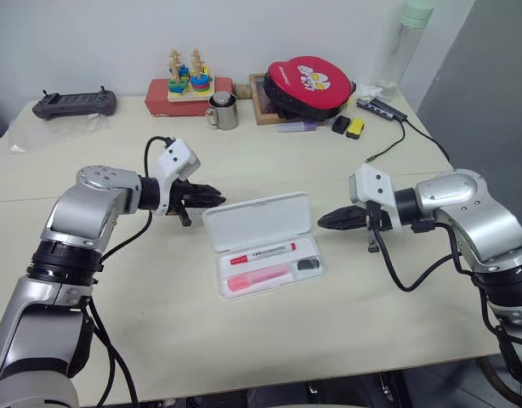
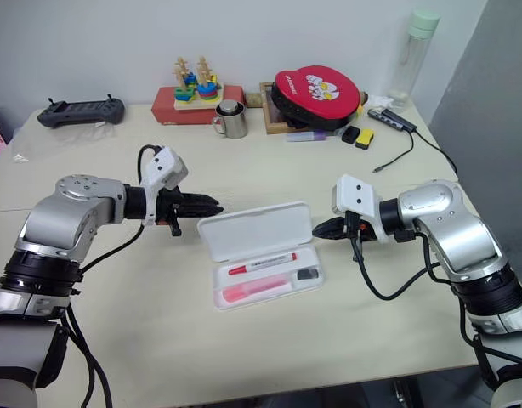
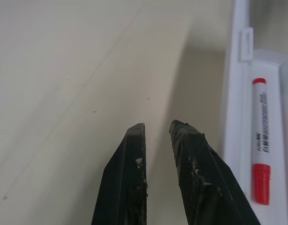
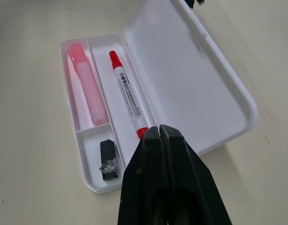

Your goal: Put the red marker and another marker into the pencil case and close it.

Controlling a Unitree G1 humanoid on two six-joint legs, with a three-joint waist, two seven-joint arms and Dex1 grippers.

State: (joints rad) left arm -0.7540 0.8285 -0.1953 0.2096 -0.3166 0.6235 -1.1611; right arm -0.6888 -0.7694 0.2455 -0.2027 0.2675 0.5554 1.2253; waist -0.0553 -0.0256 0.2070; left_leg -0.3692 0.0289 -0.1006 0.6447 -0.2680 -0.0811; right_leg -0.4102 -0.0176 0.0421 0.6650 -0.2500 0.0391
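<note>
Pencil case (image 1: 263,242) lies open at the centre of the frame, lid (image 1: 258,220) folded back toward the far side. In its tray, the pink highlighter (image 1: 259,278) sits nearest me, the red marker (image 1: 262,255) just behind it. My left gripper (image 1: 212,199), fingers nearly together and empty, points at the lid's left edge from middle left. My right gripper (image 1: 326,220), pinched shut on nothing, hovers at the case's right end. Farther back, upper centre, stand a metal mug (image 1: 223,111) and a red pouch (image 1: 309,86).

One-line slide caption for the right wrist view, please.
Shut right pincer poised over the open pencil case holding the red marker and pink highlighter.
</note>
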